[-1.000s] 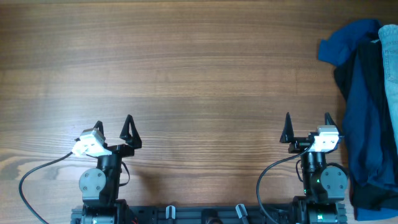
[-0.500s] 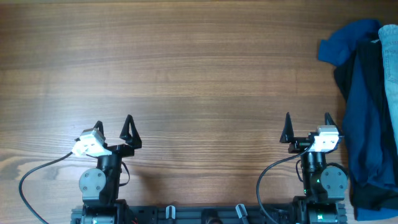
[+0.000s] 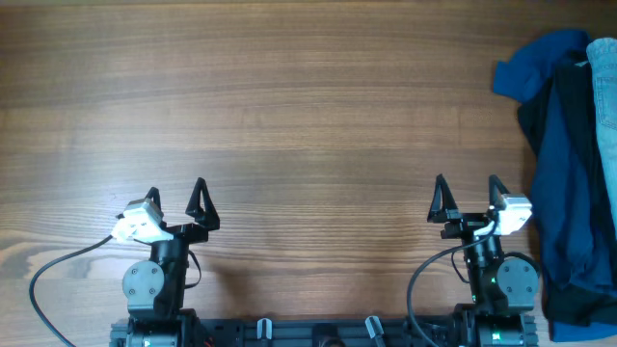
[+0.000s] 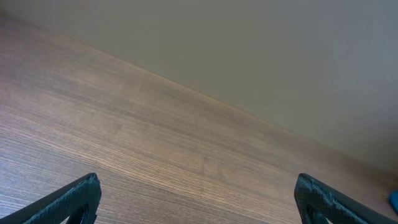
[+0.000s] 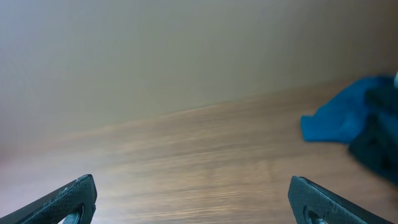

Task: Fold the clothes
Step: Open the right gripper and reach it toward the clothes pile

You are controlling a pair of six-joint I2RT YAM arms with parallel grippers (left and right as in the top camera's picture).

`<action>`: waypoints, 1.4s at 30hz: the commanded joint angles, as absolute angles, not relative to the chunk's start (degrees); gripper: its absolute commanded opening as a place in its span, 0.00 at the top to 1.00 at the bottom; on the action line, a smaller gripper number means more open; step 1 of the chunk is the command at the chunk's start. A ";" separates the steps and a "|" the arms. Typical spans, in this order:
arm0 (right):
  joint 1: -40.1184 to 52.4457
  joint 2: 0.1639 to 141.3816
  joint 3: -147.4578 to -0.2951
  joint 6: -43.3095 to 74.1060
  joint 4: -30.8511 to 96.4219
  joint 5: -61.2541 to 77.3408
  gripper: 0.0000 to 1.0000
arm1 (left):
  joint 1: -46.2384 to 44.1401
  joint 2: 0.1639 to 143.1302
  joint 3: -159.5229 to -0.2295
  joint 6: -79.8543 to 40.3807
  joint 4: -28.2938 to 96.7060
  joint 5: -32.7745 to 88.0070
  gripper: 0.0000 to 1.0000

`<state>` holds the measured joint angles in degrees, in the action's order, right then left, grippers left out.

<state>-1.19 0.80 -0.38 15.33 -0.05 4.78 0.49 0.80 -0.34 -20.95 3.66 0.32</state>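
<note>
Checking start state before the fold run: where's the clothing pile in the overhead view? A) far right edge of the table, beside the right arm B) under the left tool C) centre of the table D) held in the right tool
A: the pile of clothes lies along the table's far right edge, with both the left tool and the right tool open and holding nothing.

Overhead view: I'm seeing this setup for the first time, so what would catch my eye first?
The heap of clothing at the table's far right edge: a dark blue garment over a black garment, with a strip of light blue jeans cut off by the frame. The bare wooden table fills the rest. Along the near edge, the left end effector and right end effector stand open, holding nothing.
</note>
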 commanded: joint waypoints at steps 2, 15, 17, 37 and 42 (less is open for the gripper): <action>-1.37 1.04 -0.32 24.60 -0.38 6.24 0.00 | 0.82 0.93 -0.32 -21.23 4.25 0.56 0.00; -1.37 1.04 -0.36 25.78 -0.45 6.94 0.00 | 0.82 0.93 -0.32 -21.23 4.25 0.56 0.00; -1.37 1.04 -0.91 22.90 -0.34 10.02 0.00 | 0.82 0.93 -0.32 -21.23 4.25 0.56 0.00; -1.37 13.39 -29.65 19.49 14.57 17.93 0.00 | 0.82 0.93 -0.32 -21.23 4.25 0.56 0.00; -1.37 22.13 -38.72 19.22 20.67 21.17 0.00 | 0.82 0.93 -0.32 -21.23 4.25 0.56 0.00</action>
<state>-1.19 17.06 -33.26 20.23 18.22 17.21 0.49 0.86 -0.34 -20.95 3.68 0.32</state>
